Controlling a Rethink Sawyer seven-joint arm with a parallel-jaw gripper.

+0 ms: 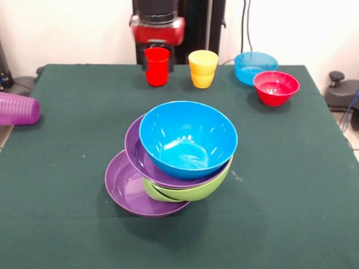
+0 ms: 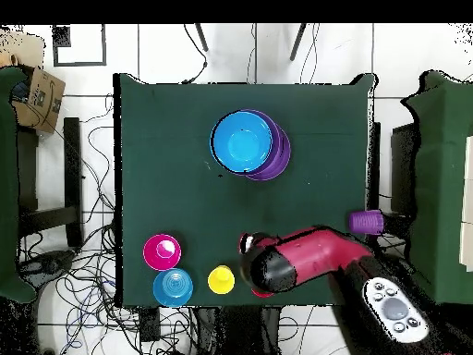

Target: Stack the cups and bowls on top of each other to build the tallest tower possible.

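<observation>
The tower (image 1: 174,162) stands nearest on the green tabletop (image 1: 291,213), a little toward 7 o'clock from its centre in the front view. Its base is a large purple bowl (image 1: 126,190) that sticks out toward 8 o'clock. On it sits a lime green bowl (image 1: 193,192), tilted, with its rim showing at 5 o'clock. A second purple bowl (image 1: 140,159) rests on the green one, shifted toward 10 o'clock. The large blue bowl (image 1: 188,140) crowns the heap, upright and open, leaning slightly toward 3 o'clock. From overhead, the blue bowl (image 2: 240,143) covers most of the heap, and purple rim (image 2: 277,153) shows only at its 3 to 5 o'clock side.

At 9 o'clock, at the tabletop's edge, the translucent purple cup (image 1: 18,109) lies on its side. Overhead it (image 2: 367,222) sits just beside the arm (image 2: 309,259).

Along the far edge stand four things, well apart from the tower. The red cup (image 1: 157,66) is upright at 11 o'clock. The yellow-orange cup (image 1: 203,68) stands just beside it at 12 o'clock. The small red bowl (image 1: 276,87) sits at 1 o'clock, touching or nearly touching the light blue bowl (image 1: 255,66) behind it.

The arm reaches over the far edge above the red cup in the overhead view. The gripper is not distinguishable under it, but the front view shows its fingers wide open.
</observation>
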